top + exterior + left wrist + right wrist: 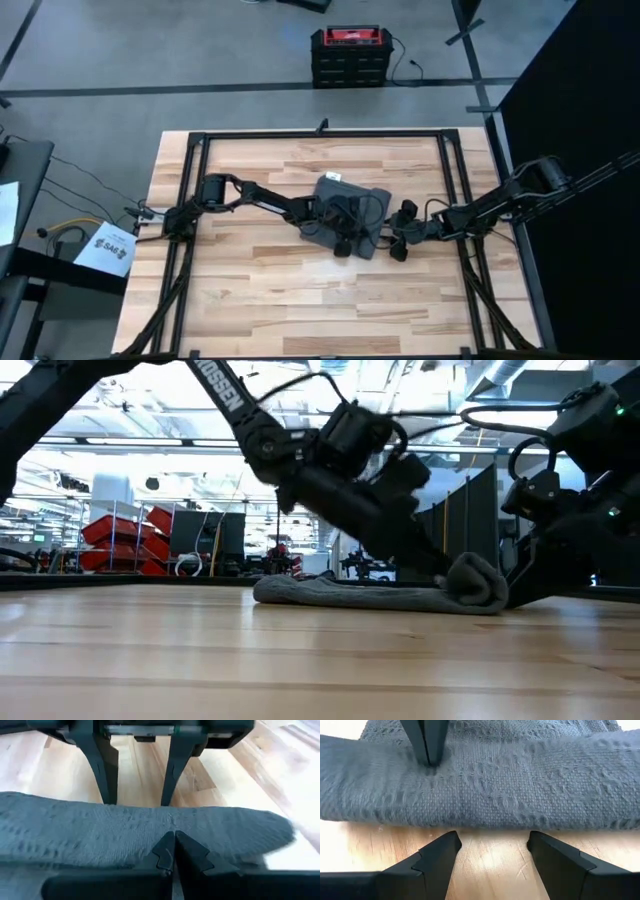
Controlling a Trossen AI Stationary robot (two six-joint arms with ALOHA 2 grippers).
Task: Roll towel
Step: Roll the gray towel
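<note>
The dark grey towel [345, 205] lies in the middle of the table, its white tag [332, 177] at the far edge. Its right edge is curled up into a thick roll [475, 580], and the rest lies flat on the wood. My left gripper [170, 847] reaches over the flat part from the table's left and is shut at the roll's top. On the table just right of the roll stands my right gripper [492, 847]. It is open and its fingers stop short of the cloth. My left gripper has its shut fingertips [427, 757] set into the top of the roll [172, 822], slanting down from the table's left. The cloth puckers toward the tips, so a small fold seems pinched between them. How many layers it has cannot be told. The roll rests on the table.
A black metal frame [200, 135] runs round the wooden table [260, 290]. Bare wood lies near and far of the towel. A red and black box [350, 55] stands on the floor past the far edge.
</note>
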